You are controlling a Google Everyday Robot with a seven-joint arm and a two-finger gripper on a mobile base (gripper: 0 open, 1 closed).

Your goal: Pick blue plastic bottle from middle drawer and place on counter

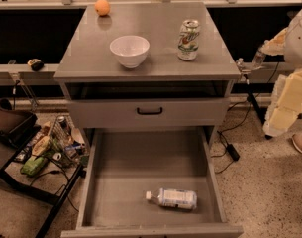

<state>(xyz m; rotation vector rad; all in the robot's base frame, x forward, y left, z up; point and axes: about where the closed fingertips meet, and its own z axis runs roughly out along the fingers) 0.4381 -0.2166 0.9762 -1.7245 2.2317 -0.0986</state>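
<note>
Grey drawer stands wide open, leaving the bottle on its side near the front right, free for our reach from above; gripper hangs beside the desk's right edge, and it is fully open.

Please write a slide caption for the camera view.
Blue plastic bottle lies in open middle drawer; gripper hovers beside the counter.

Camera looks down on counter and middle drawer, end effector at right.
</note>
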